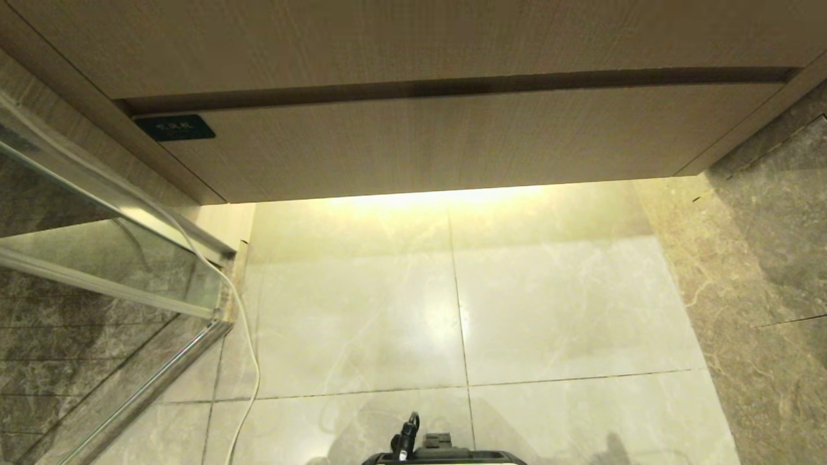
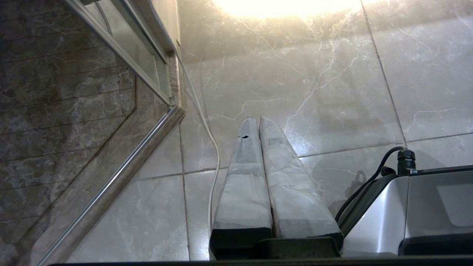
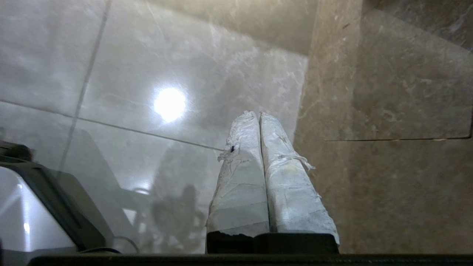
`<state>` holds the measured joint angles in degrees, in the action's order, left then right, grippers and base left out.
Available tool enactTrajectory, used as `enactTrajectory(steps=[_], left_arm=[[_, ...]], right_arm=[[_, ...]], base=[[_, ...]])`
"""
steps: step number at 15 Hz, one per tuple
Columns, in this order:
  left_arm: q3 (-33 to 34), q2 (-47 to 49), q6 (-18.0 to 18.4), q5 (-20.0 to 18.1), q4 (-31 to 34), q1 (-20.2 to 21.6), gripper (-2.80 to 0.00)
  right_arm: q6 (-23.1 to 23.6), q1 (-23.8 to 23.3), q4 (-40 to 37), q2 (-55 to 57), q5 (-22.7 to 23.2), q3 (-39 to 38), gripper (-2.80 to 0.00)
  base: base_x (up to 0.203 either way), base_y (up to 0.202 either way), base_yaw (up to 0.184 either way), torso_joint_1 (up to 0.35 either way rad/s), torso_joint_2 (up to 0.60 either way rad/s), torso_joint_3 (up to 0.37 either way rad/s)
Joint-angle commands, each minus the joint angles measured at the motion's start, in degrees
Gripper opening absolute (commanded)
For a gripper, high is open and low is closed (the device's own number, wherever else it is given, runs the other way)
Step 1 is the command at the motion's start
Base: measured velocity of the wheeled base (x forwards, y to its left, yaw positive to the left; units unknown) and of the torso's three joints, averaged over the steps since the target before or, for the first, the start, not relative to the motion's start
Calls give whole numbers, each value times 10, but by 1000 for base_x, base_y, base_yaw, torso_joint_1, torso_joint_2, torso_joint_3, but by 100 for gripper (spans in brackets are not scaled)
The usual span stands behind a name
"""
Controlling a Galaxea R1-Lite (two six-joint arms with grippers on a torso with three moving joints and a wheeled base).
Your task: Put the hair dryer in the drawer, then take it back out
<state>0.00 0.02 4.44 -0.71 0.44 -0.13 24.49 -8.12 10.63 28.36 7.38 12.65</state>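
Observation:
The drawer (image 1: 452, 139) is a wide light-brown wood-grain front with a small dark label (image 1: 174, 127) at its left end; it stands pushed in under the plain panel above it. The hair dryer is out of view. Neither arm shows in the head view. In the left wrist view my left gripper (image 2: 257, 119) hangs shut above the floor tiles, its taped fingers pressed together with nothing between them. My right gripper (image 3: 257, 113) is shut too and empty, pointing down at the floor beside a brown marble wall.
A glass shower partition (image 1: 97, 258) with a metal rail stands at the left. A white cable (image 1: 249, 361) trails down the pale floor tiles beside it. Brown marble (image 1: 762, 258) rises at the right. My base's front edge (image 1: 446, 455) shows at the bottom.

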Motion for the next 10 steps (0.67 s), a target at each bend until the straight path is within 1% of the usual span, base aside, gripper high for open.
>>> enactTrajectory(steps=[1,3,4,5,6,7,8,10], left_arm=[[1,0,0,0,0,0,-280],[1,0,0,0,0,0,-280],[1,0,0,0,0,0,-280],[1,0,0,1,0,0,-280],[1,0,0,1,0,0,-280],[1,0,0,1,0,0,-280],[1,0,0,1,-1,0,-280],[1,0,-4,1,0,0,-280]], right_arm=[[-39,39,-4,-130,-1,-47,-280],[-87,100,-8,-217,-2,-91,-280],[-103,118,-11,-262,-11,-110,-280],[-121,143,-25,-293,-36,-124,-280],[-140,164,-56,-306,-45,-129,-280],[-158,166,-82,-307,-48,-128,-280],[-193,166,-77,-307,-54,-135,-280],[-228,166,-32,-307,-65,-148,-280]], base=[[0,0,0,0,0,0],[0,0,0,0,0,0],[0,0,0,0,0,0],[0,0,0,0,0,0],[0,0,0,0,0,0],[0,0,0,0,0,0],[0,0,0,0,0,0],[0,0,0,0,0,0]])
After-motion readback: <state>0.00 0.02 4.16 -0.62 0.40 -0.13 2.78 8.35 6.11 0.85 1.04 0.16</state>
